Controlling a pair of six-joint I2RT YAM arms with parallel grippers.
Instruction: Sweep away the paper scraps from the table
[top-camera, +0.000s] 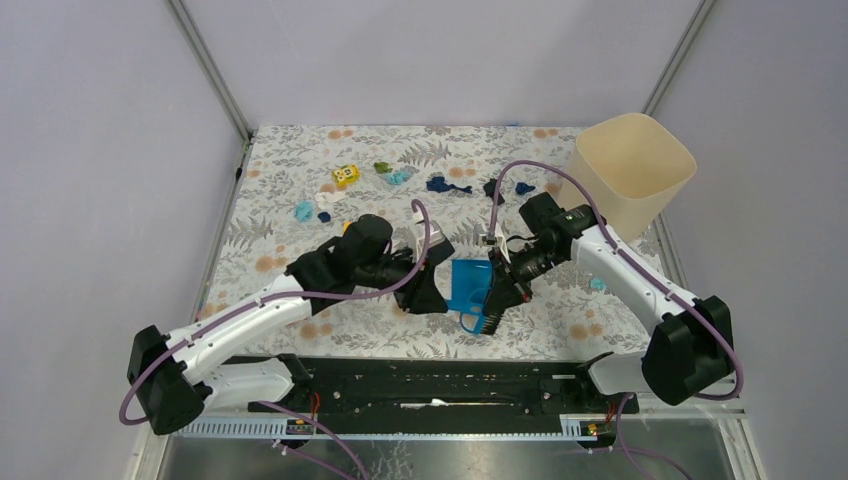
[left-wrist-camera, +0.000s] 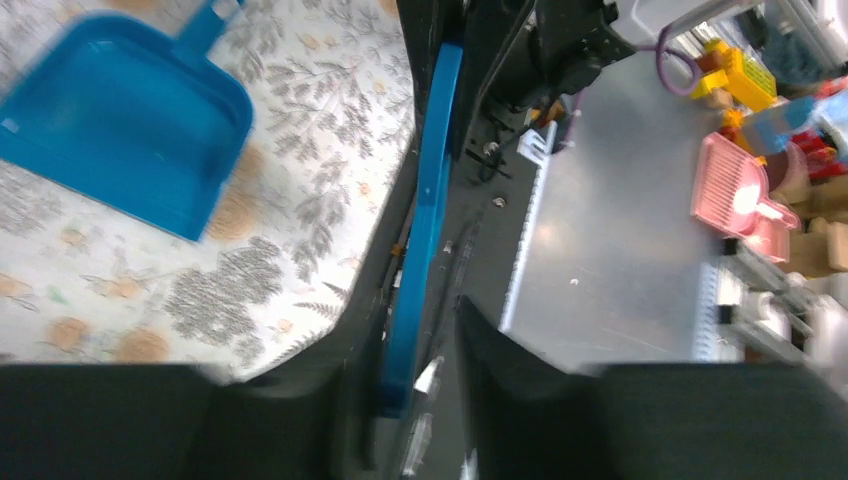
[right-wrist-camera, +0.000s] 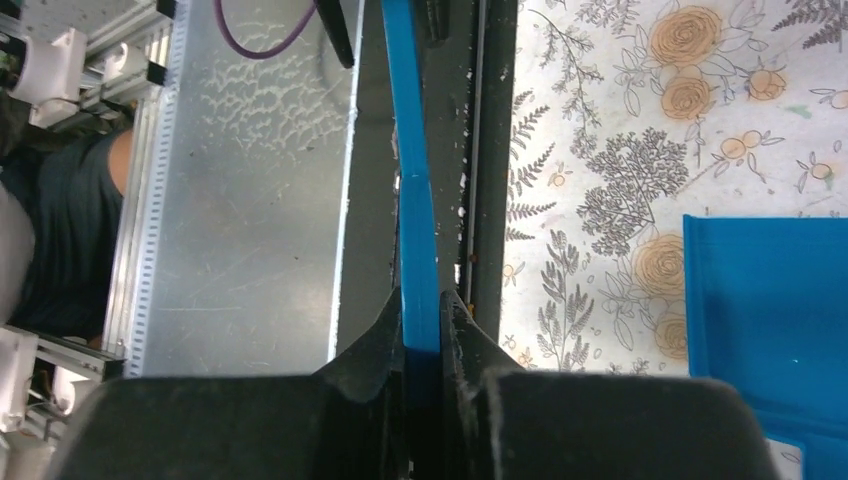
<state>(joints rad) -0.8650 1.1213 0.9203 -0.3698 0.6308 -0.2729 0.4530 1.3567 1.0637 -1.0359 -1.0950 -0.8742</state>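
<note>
While the right gripper (right-wrist-camera: 425, 330) is clenched on the blue handle of the brush (right-wrist-camera: 412, 180), its two fingers pressing the strip from both sides, the left gripper (left-wrist-camera: 410, 370) has the same handle between its fingers with a gap showing on one side, so its jaws stand loosened rather than clamped, though that view is blurred. From above, the two grippers face each other over the near middle of the table (top-camera: 300, 255), the left gripper (top-camera: 432, 290) just left of the blue dustpan (top-camera: 470, 283) and the right gripper (top-camera: 503, 283) just right of it. The brush (top-camera: 478, 318) hangs at the dustpan's near edge, dark bristles toward the arms' bases. The dustpan lies flat on the cloth, apart from the brush handle in both wrist views. The scraps (top-camera: 447, 185) lie well apart from the tools, scattered across the far half of the table: light blue and white bits on the left, a green and a light blue one near the middle, navy ones toward the right, and one light blue bit by the right arm. A yellow cube (top-camera: 346, 176) sits among the far-left scraps. A cream bin (top-camera: 635, 170) stands at the far right corner.
</note>
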